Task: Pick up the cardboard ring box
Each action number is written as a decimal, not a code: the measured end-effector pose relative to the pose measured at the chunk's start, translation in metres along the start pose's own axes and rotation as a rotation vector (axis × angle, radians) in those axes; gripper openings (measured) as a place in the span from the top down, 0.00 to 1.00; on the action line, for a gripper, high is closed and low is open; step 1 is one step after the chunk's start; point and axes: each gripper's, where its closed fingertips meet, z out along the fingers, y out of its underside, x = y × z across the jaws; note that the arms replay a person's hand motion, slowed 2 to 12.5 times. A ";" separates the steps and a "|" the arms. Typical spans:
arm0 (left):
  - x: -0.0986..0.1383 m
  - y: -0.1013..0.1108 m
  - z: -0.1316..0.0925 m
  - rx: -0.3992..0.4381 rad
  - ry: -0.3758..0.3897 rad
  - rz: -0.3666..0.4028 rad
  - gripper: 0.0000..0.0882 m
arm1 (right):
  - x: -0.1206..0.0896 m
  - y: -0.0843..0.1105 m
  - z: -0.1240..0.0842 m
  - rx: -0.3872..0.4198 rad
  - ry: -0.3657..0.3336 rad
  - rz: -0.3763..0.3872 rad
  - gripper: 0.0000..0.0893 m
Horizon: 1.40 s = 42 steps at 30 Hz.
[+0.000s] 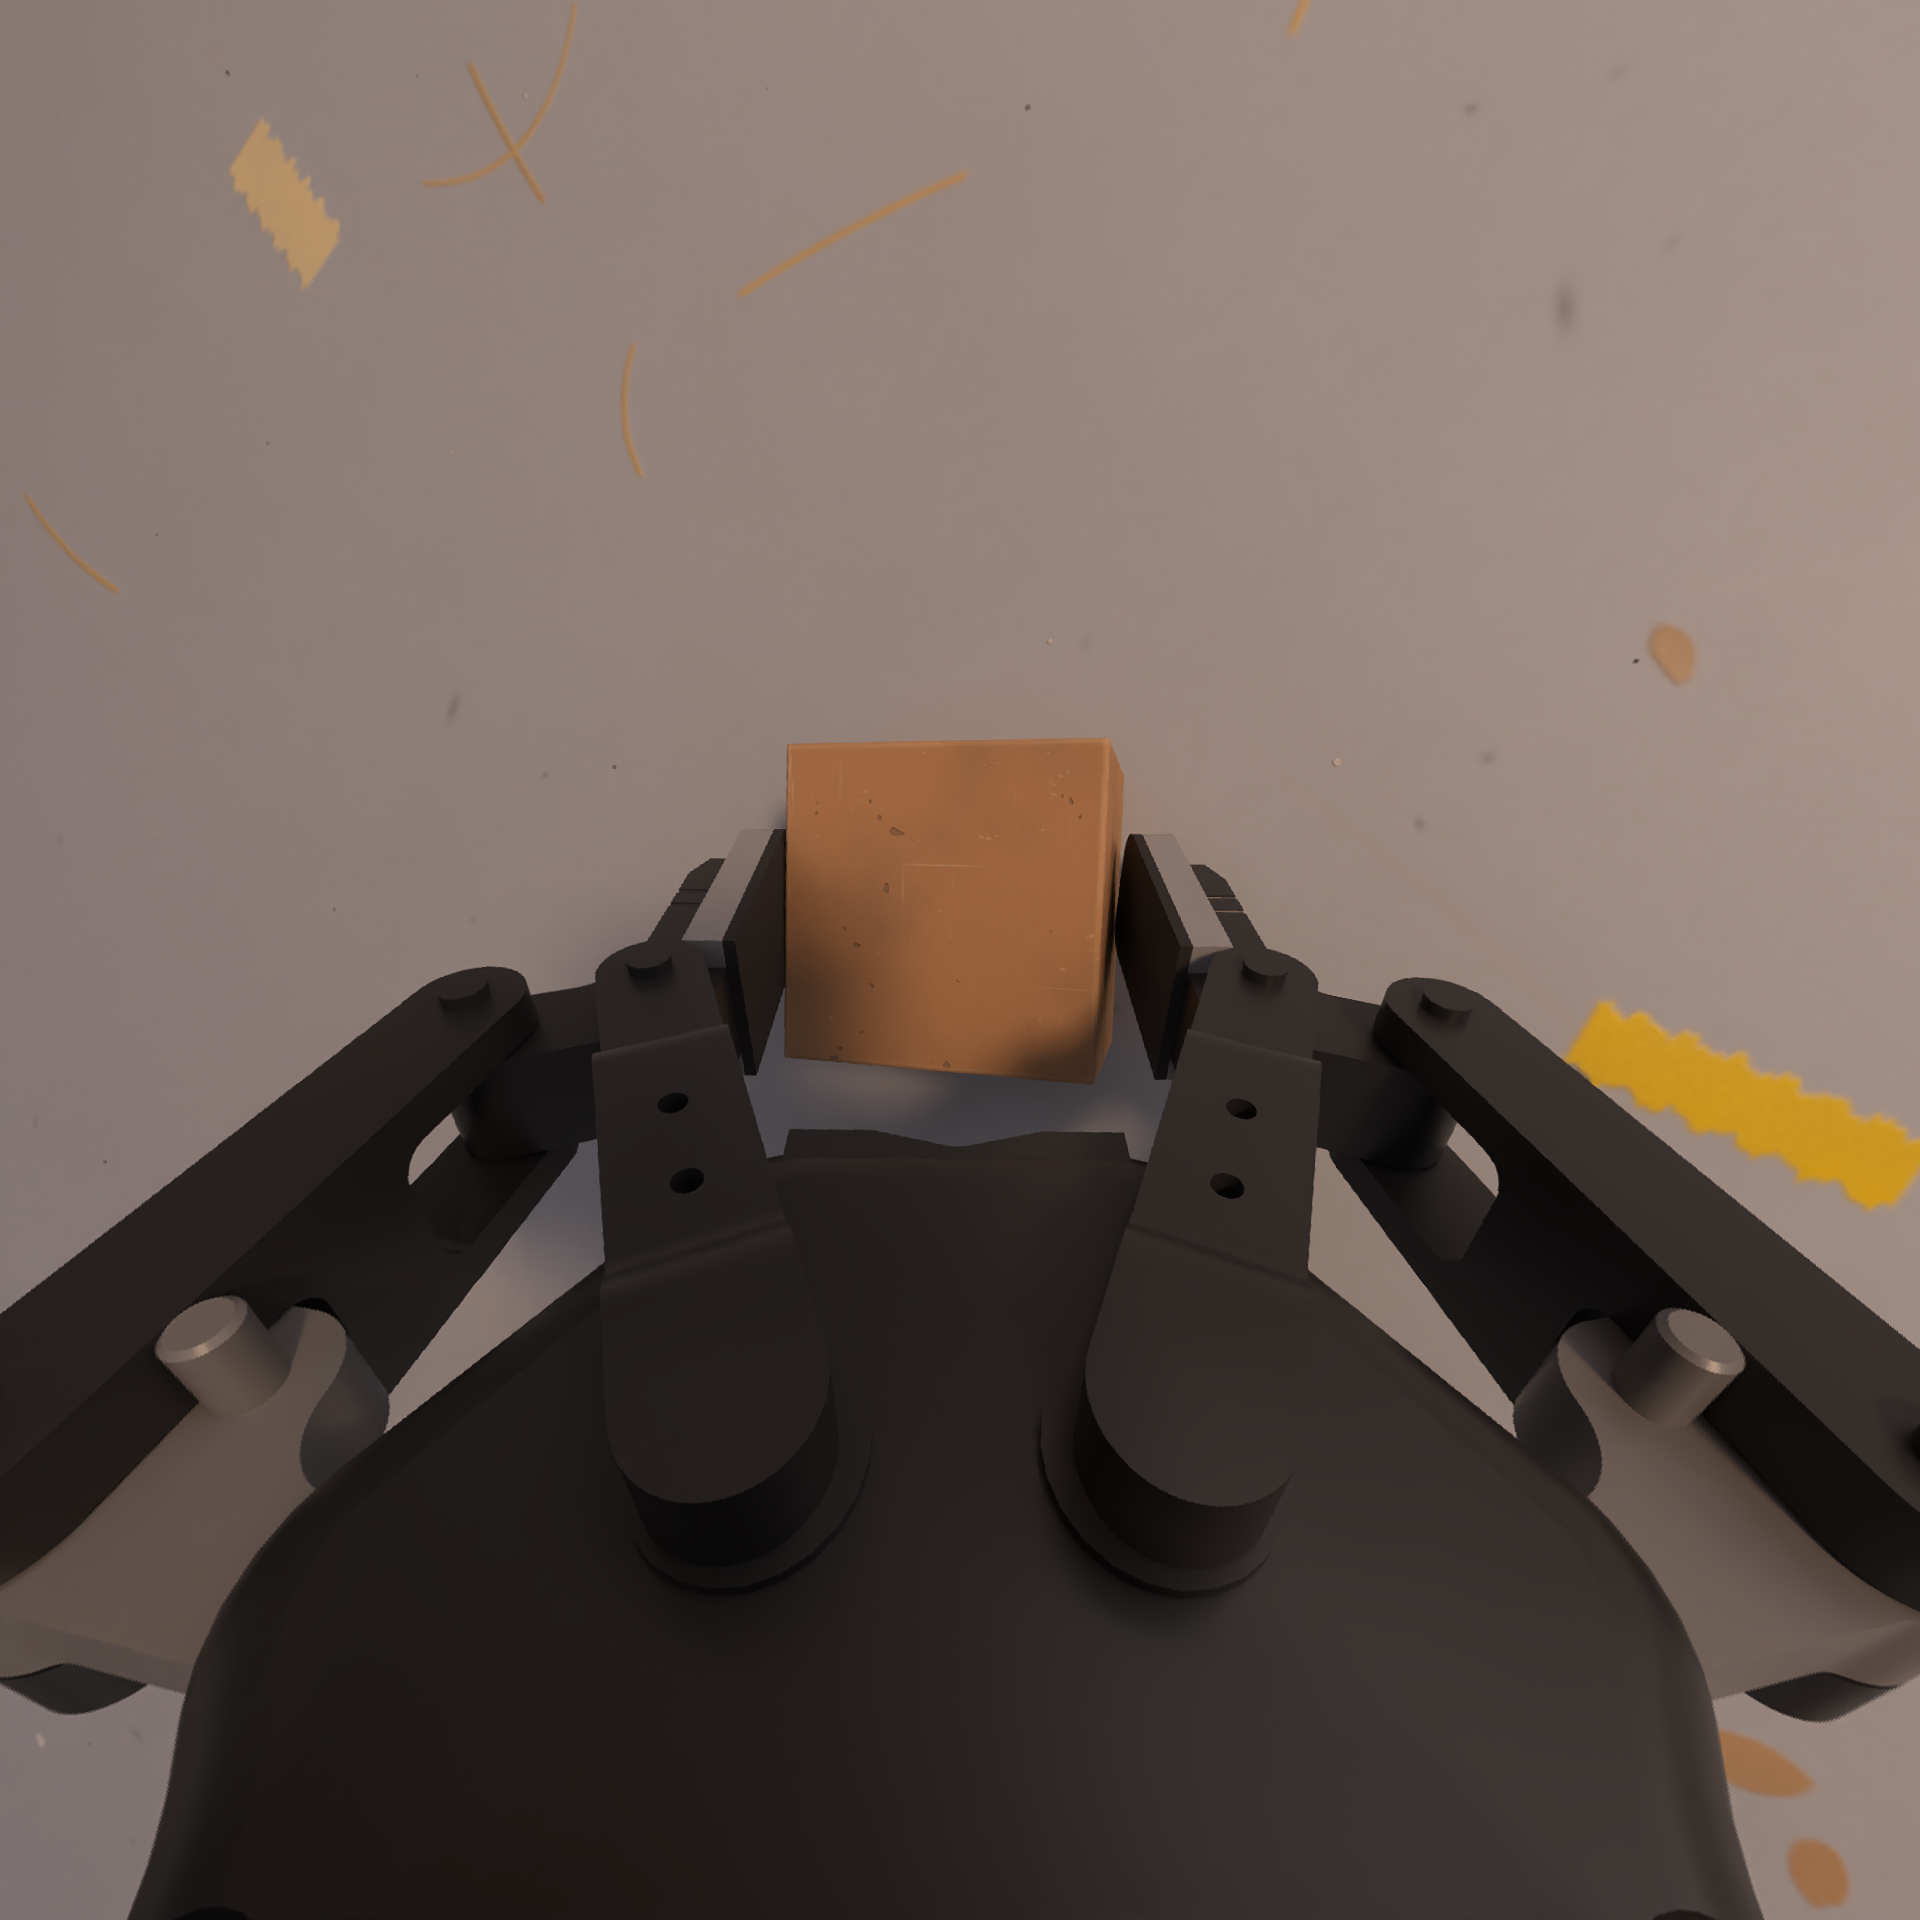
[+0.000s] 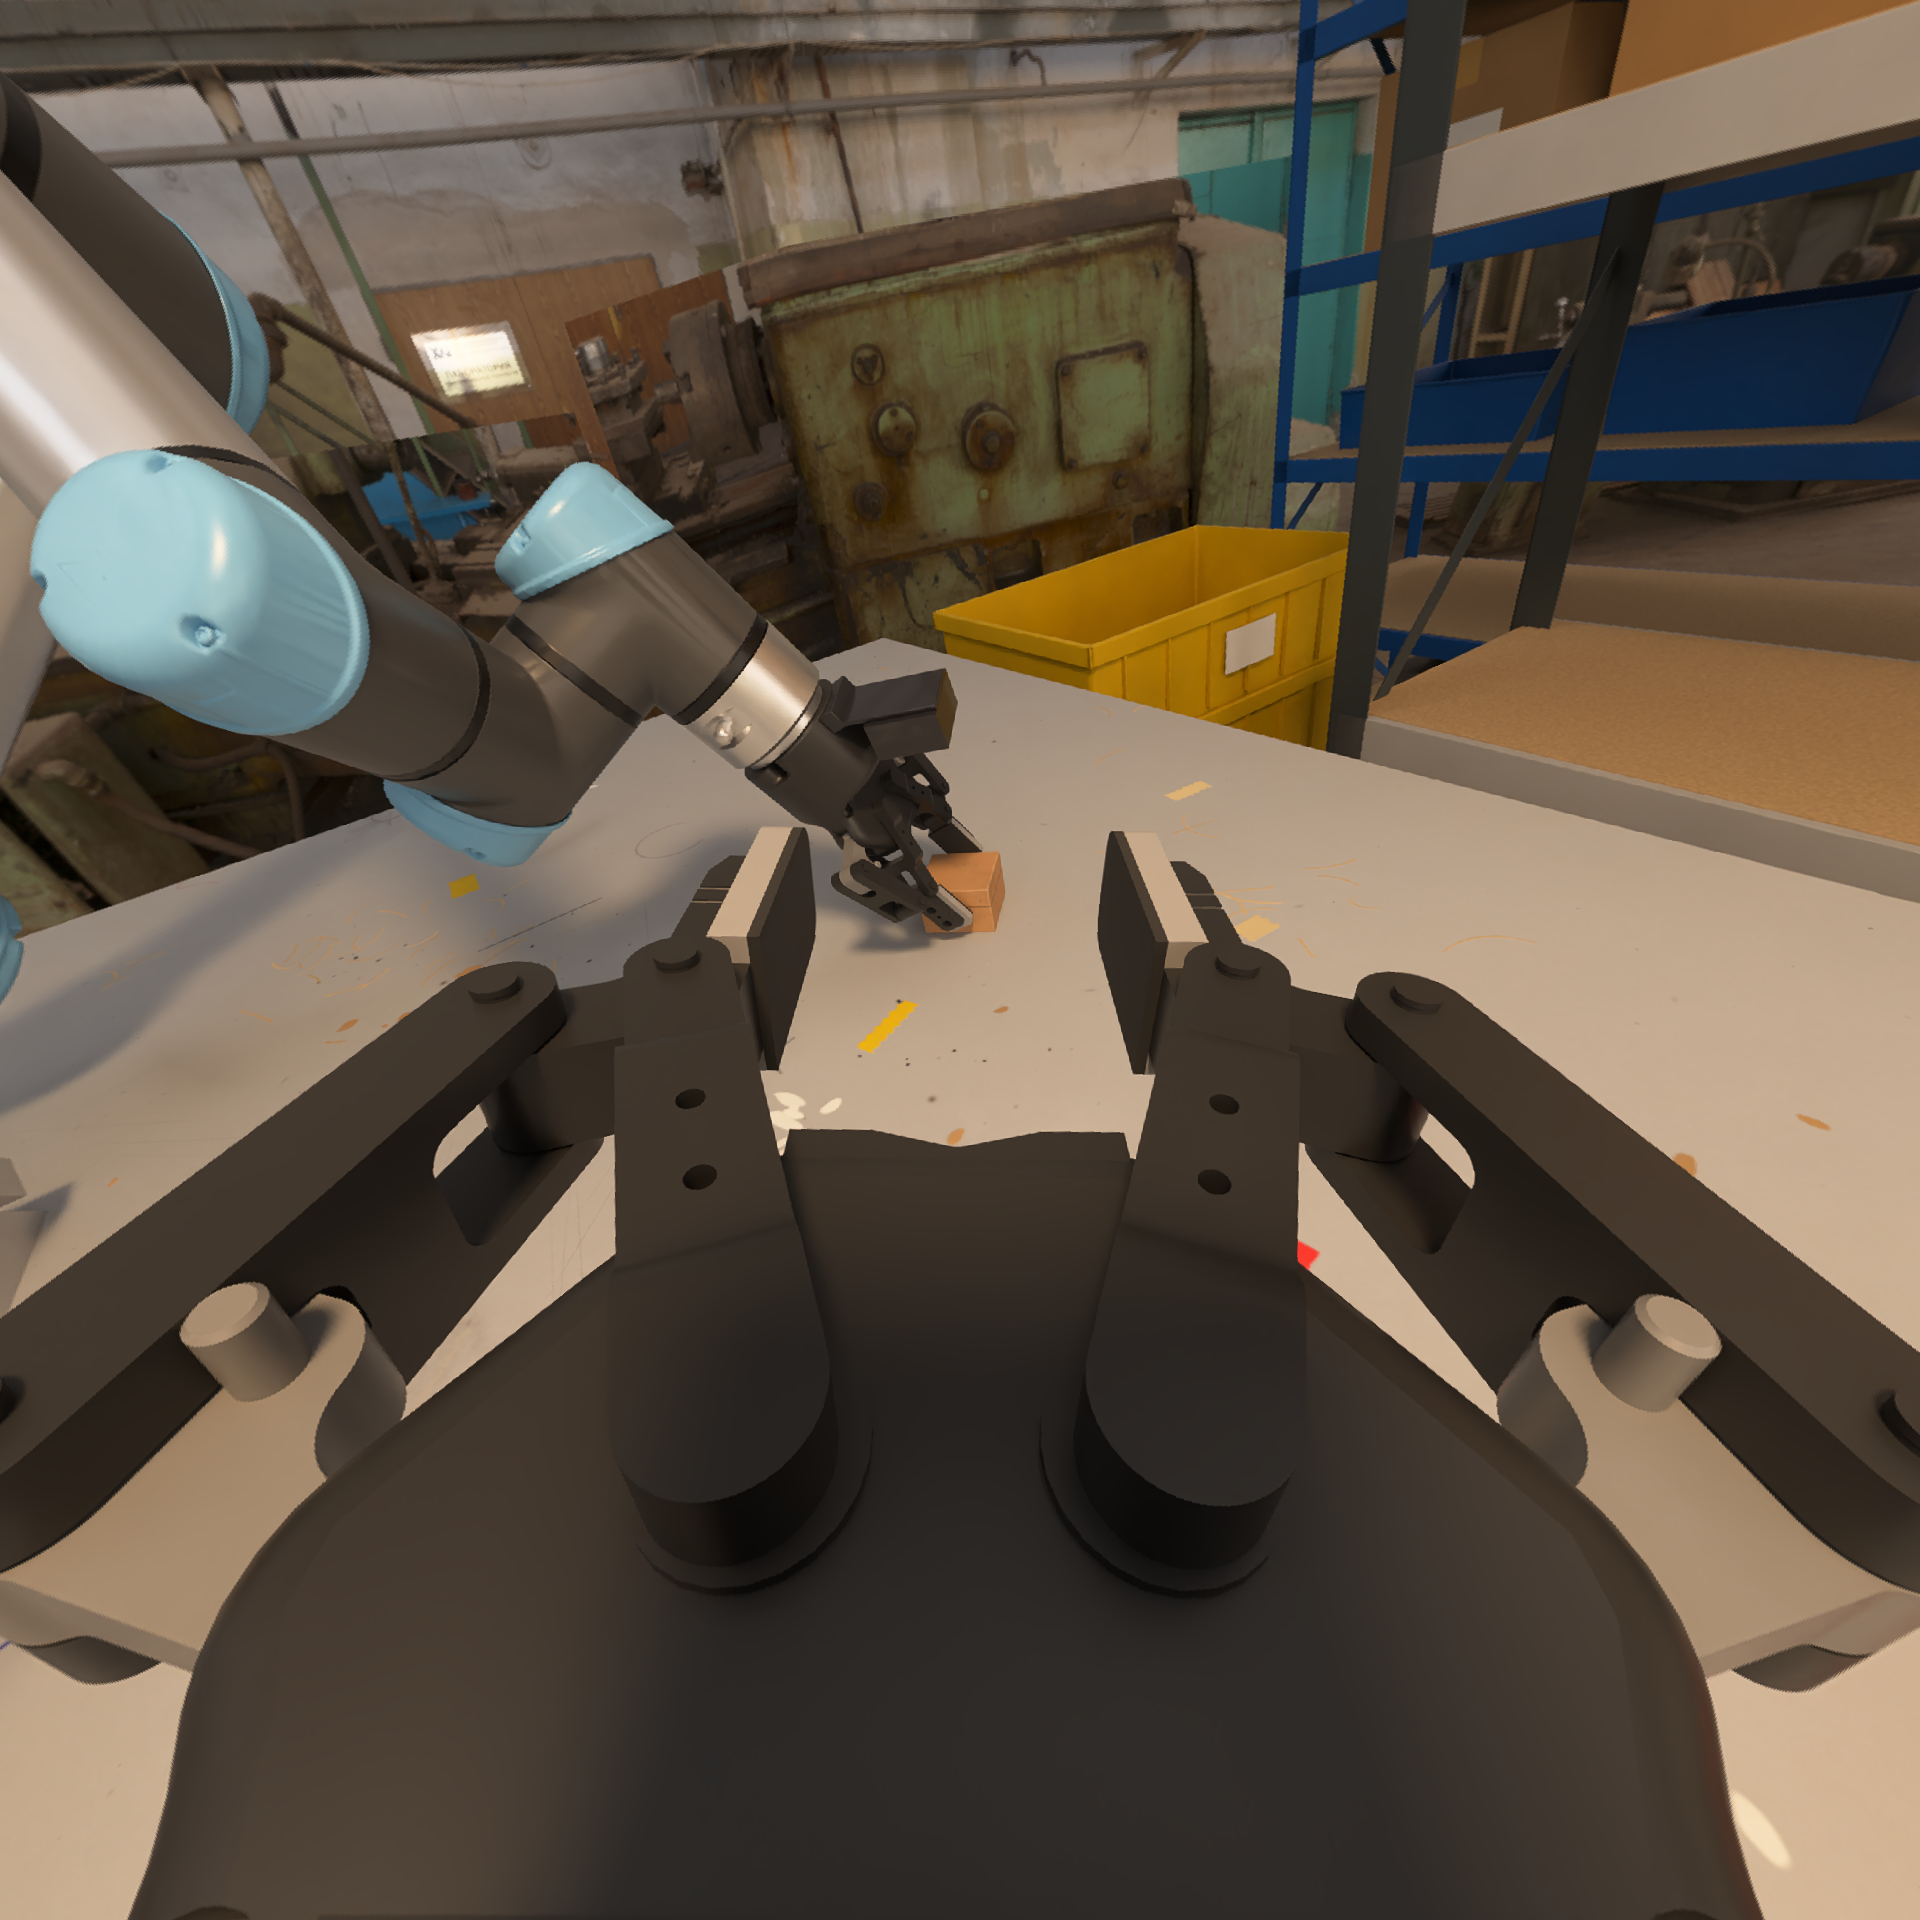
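Note:
The cardboard ring box [image 1: 951, 914] is a small brown cube on the grey table [image 1: 1351, 468]. My left gripper [image 1: 954, 883] has a pad against each side of the box, shut on it. In the right wrist view the box [image 2: 985, 881] sits low at the table surface with the left gripper [image 2: 920, 883] around it, tilted down from the left. I cannot tell whether the box is off the table. My right gripper [image 2: 956, 904] is open and empty, hovering above the table nearer than the box.
Yellow and tan paper scraps [image 1: 1745, 1101] and thin shavings lie scattered on the table. A yellow bin [image 2: 1164, 613] stands beyond the table's far edge. Blue shelving [image 2: 1558, 416] rises at the right. The left arm [image 2: 364, 644] reaches in from the left.

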 end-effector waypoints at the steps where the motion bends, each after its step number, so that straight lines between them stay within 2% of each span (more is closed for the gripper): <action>1: 0.000 0.000 0.000 0.001 -0.002 0.003 0.37 | 0.000 0.000 0.000 -0.002 0.000 0.000 0.44; 10: -0.007 -0.002 -0.004 0.029 -0.032 0.002 0.37 | 0.001 0.005 0.004 -0.020 -0.004 0.003 0.44; 20: -0.025 -0.012 -0.027 0.148 -0.120 -0.049 0.37 | 0.002 0.009 0.007 -0.037 -0.004 0.003 0.44; 27: -0.036 -0.021 -0.059 0.291 -0.210 -0.078 0.37 | 0.004 0.011 0.008 -0.042 -0.007 0.008 0.44; 33: -0.038 -0.031 -0.096 0.446 -0.281 -0.085 0.37 | 0.004 0.012 0.010 -0.044 -0.016 0.019 0.44; 37: -0.029 -0.041 -0.123 0.559 -0.294 -0.077 0.37 | 0.003 0.014 0.013 -0.046 -0.030 0.032 0.44; 42: -0.005 -0.054 -0.154 0.699 -0.266 -0.042 0.37 | 0.001 0.017 0.019 -0.053 -0.058 0.054 0.44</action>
